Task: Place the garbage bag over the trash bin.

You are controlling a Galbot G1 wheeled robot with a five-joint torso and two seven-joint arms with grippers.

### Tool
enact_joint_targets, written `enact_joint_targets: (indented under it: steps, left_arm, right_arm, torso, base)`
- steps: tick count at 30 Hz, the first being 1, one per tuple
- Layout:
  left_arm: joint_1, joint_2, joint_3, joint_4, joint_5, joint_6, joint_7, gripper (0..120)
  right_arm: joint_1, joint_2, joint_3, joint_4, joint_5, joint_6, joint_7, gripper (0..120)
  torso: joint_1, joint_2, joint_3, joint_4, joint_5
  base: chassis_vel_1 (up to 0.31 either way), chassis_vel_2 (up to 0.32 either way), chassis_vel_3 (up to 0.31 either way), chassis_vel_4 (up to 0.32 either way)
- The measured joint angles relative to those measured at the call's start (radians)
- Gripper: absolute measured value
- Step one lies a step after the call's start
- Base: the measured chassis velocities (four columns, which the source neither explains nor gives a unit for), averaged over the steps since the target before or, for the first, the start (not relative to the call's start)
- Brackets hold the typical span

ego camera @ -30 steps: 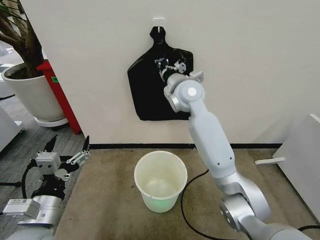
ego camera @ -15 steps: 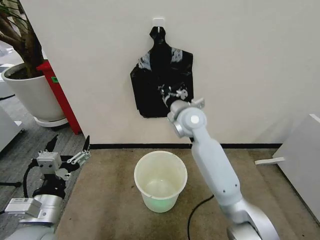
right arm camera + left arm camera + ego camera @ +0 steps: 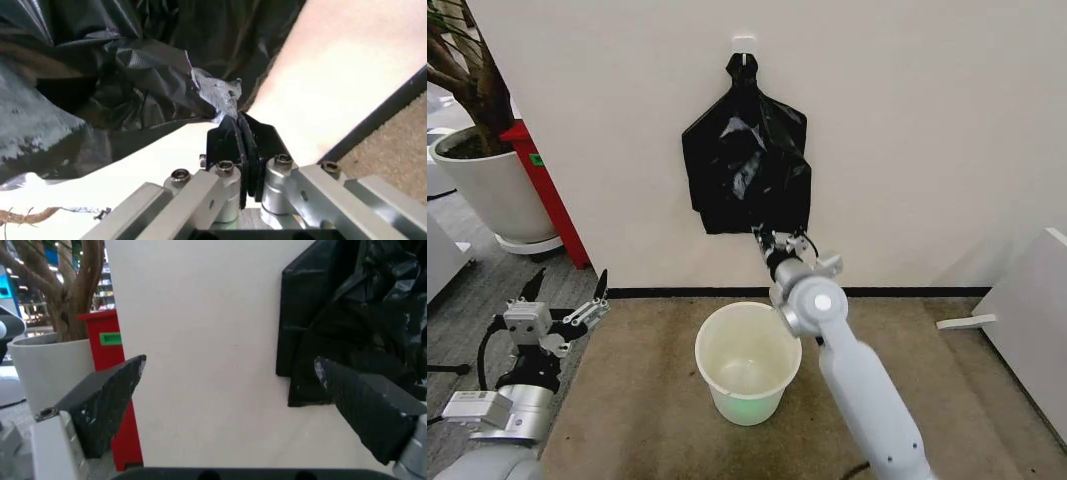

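A flat black bag bundle [image 3: 717, 170] hangs by its knotted neck from a white wall hook [image 3: 744, 43]. A glossy, crinkled stretch of the garbage bag [image 3: 777, 185] is drawn down from its front. My right gripper [image 3: 765, 240] sits just under the bundle's lower edge. In the right wrist view the right gripper [image 3: 237, 125] is shut on a pinched corner of the garbage bag [image 3: 133, 75]. The cream-white trash bin [image 3: 749, 385] stands upright on the floor below. My left gripper [image 3: 562, 298] is low at the left, open and holding nothing; its wrist view shows the left gripper [image 3: 233, 390] facing the wall.
A large white plant pot [image 3: 489, 190] and a red stand [image 3: 549, 195] are at the far left by the wall. A white cabinet [image 3: 1027, 320] and a small white piece [image 3: 967, 322] lie at the right. A black baseboard [image 3: 677, 293] runs along the wall above brown carpet.
My right gripper has moved down from the middle of the bundle to below its lower edge, dragging black plastic with it. The left arm has stayed put.
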Motion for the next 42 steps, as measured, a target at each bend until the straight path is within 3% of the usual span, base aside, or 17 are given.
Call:
enact_joint_targets:
  steps: [9,12,15,17,23,27,32,35,38,42]
  left_arm:
    - [-0.009,0.016,0.002,0.007,-0.003,-0.001,0.0,100]
    - [-0.025,0.048,0.002,0.021,-0.023,0.002,-0.004,100]
    - [-0.06,0.14,0.002,0.041,-0.101,0.035,-0.022,100]
    - [-0.069,0.166,0.002,0.045,-0.12,0.043,-0.026,100]
    - [-0.226,0.434,0.031,0.127,-0.271,0.093,-0.047,100]
    - [-0.323,0.497,0.054,0.166,-0.31,0.114,-0.047,100]
    - [-0.479,0.564,0.151,0.22,-0.38,0.16,-0.034,100]
    - [-0.621,0.587,0.278,0.252,-0.401,0.183,-0.03,100]
    - [-0.797,0.576,0.443,0.296,-0.401,0.204,-0.029,100]
    - [-0.898,0.552,0.545,0.324,-0.395,0.22,-0.027,100]
  right_arm:
    - [0.048,0.0,-0.009,0.007,-0.04,-0.011,-0.019,0]
    - [0.088,-0.007,-0.016,0.02,-0.048,-0.024,-0.022,0]
    - [0.109,-0.013,-0.02,0.024,-0.049,-0.037,-0.025,0]
    - [0.111,-0.013,-0.02,0.023,-0.049,-0.038,-0.026,0]
    - [0.109,-0.007,-0.025,0.005,-0.056,-0.041,-0.026,0]
    - [0.109,-0.005,-0.028,0.0,-0.059,-0.041,-0.026,0]
    - [0.105,-0.004,-0.032,-0.006,-0.072,-0.043,-0.026,0]
    - [0.104,0.0,-0.036,-0.012,-0.082,-0.044,-0.027,0]
    - [0.108,0.006,-0.043,-0.018,-0.091,-0.045,-0.027,0]
    - [0.109,0.007,-0.049,-0.019,-0.102,-0.047,-0.027,0]
  torso:
    - [0.0,0.0,0.0,0.0002,-0.0001]
    - [0.0,0.0,0.0,0.0003,-0.0003]
    - [0.0,0.0,0.0,0.0003,-0.0004]
    - [0.0,0.0,0.0,0.0003,-0.0003]
    - [0.0,0.0,0.0,0.0,-0.0002]
    - [0.0,0.0,0.0,-0.0002,-0.0002]
    - [0.0,0.0,0.0,0.0004,-0.0002]
    - [0.0,0.0,0.0,0.0002,-0.0001]
    - [0.0,0.0,0.0,-0.0004,0.0001]
    - [0.0,0.0,0.0,0.0,0.0]
  base:
    - [0.0,0.0,0.0,0.0]
    - [0.0,0.0,0.0,0.0]
    - [0.0,0.0,0.0,0.0]
    - [0.0,0.0,0.0,0.0]
    - [0.0,0.0,0.0,0.0]
    - [0.0,0.0,0.0,0.0]
    - [0.0,0.0,0.0,0.0]
    - [0.0,0.0,0.0,0.0]
    - [0.0,0.0,0.0,0.0]
    - [0.0,0.0,0.0,0.0]
